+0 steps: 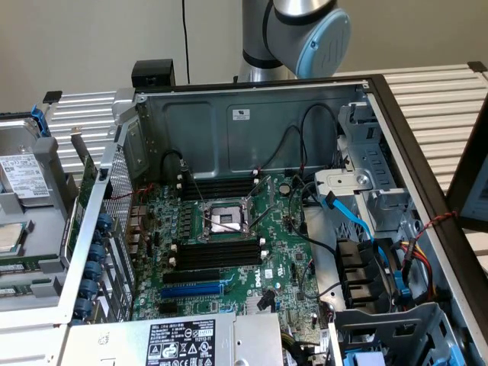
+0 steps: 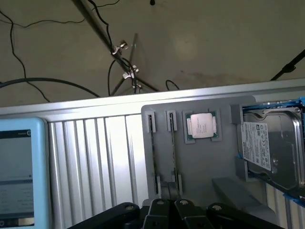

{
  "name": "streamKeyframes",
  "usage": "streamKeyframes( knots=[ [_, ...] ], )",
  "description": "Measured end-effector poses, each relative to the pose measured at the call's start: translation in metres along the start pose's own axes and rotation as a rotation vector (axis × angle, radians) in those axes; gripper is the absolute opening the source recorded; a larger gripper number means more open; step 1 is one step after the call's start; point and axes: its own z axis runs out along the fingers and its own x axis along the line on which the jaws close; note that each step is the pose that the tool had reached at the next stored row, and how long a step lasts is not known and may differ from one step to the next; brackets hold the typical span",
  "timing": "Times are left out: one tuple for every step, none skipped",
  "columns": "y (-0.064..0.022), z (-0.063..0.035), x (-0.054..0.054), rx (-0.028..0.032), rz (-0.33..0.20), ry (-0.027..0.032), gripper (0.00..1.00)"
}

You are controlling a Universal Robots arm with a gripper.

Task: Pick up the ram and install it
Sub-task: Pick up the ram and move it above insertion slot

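Pick-up stage, by judgement: gripper [image 2: 170, 202] clenched, empty; long thin dark ram stick [image 2: 173, 148] edgewise in grey slotted plastic tray [image 2: 200, 167], just ahead of gripper, ungrasped; grasping likely requires parted jaws.

— What's behind the bench?
— A plain beige wall [image 1: 76, 38], with one black cable [image 1: 183, 30] hanging straight down it.
— And the bench itself?
— A ribbed aluminium table top [image 1: 442, 91], pale and evenly lit.
— The floor?
— From the wrist view, a dull beige floor [image 2: 214, 43]. A metal tripod [image 2: 125, 62] stands on it, and thin floor cables [image 2: 28, 21] trail nearby.
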Motion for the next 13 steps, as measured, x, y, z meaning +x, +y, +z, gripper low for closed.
streamKeyframes(
  knots=[
    [0.0, 0.0, 0.0, 0.0, 0.0, 0.0001, 0.11],
    [0.0, 0.0, 0.0, -0.0001, 0.0, 0.0001, 0.11],
    [0.0, 0.0, 0.0, -0.0002, 0.0, 0.0001, 0.11],
    [0.0, 0.0001, 0.0, -0.0001, 0.0, 0.0, 0.11],
    [0.0, 0.0002, 0.0001, 0.0, 0.0, 0.0, 0.11],
    [0.0, 0.0004, 0.0001, 0.0001, 0.0, 0.0, 0.17],
    [0.0, 0.0005, 0.0002, 0.0004, 0.0, 0.0, 0.24],
    [0.0, 0.0008, 0.0002, 0.001, 0.0, -0.0001, 0.24],
    [0.0, 0.0018, 0.0003, 0.0022, 0.0, -0.0004, 0.3],
    [-0.0001, 0.003, 0.0004, 0.0033, 0.0, -0.0005, 0.3],
    [-0.0001, 0.0045, 0.0004, 0.004, 0.0, -0.0005, 0.3],
    [-0.0002, 0.0063, 0.0004, 0.0046, 0.0, -0.0005, 0.36],
    [-0.0002, 0.0081, 0.0004, 0.0051, -0.001, -0.0005, 0.36]
  ],
)
